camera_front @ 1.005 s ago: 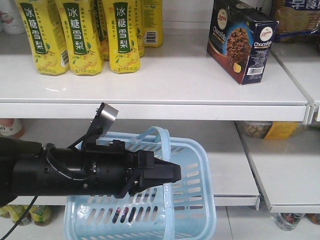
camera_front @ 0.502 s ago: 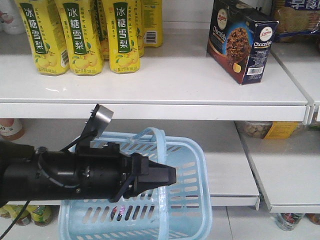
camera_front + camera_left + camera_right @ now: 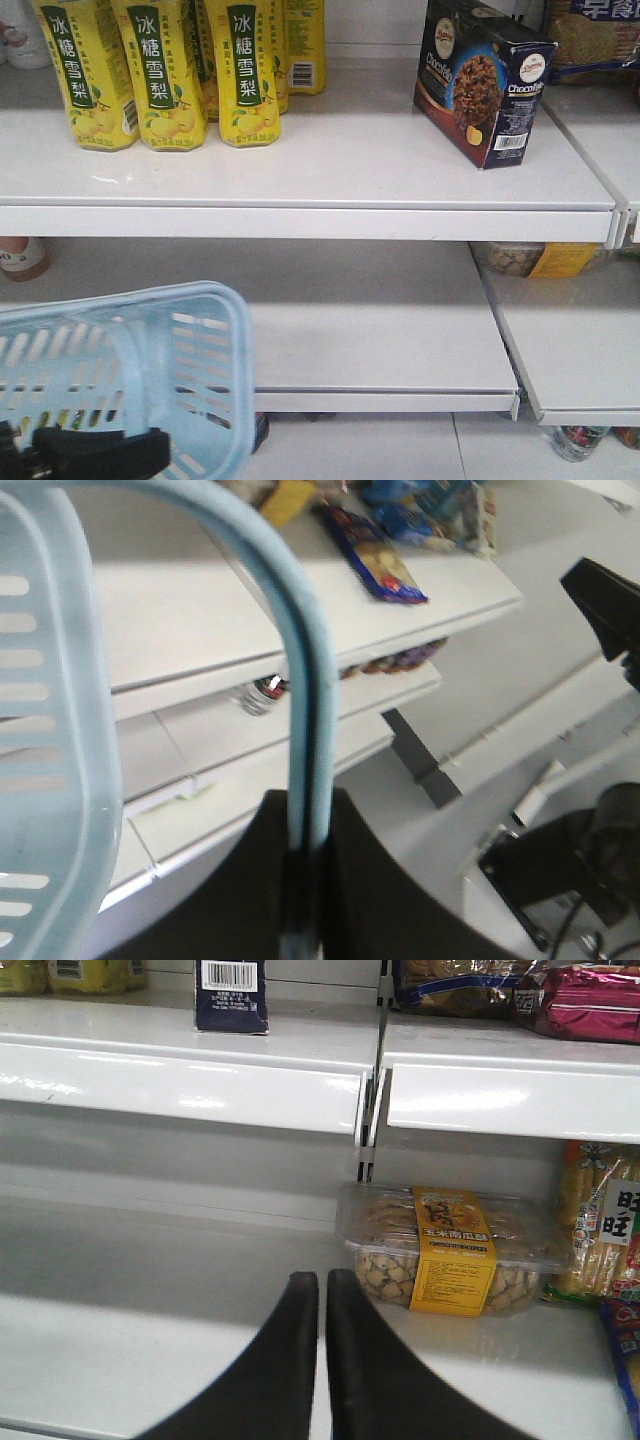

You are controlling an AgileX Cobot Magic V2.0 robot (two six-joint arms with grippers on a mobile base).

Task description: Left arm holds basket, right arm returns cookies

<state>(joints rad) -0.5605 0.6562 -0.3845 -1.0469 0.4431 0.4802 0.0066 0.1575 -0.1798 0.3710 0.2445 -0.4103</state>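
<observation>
Standing on the top shelf (image 3: 330,170), the cookies (image 3: 480,80) have stayed put; the basket is being moved away. The left gripper (image 3: 305,880) has its jaws clamped on the basket (image 3: 130,370) handle, seen from its wrist. The right gripper (image 3: 322,1360), jaws nearly together, holds nothing.

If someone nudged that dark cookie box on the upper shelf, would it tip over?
Probably fairly easily: the cookie box stands upright on a narrow base, taller than it is deep. Being cardboard, it likely feels stiff and light. The white shelf looks smooth, so it might slide first.
</observation>
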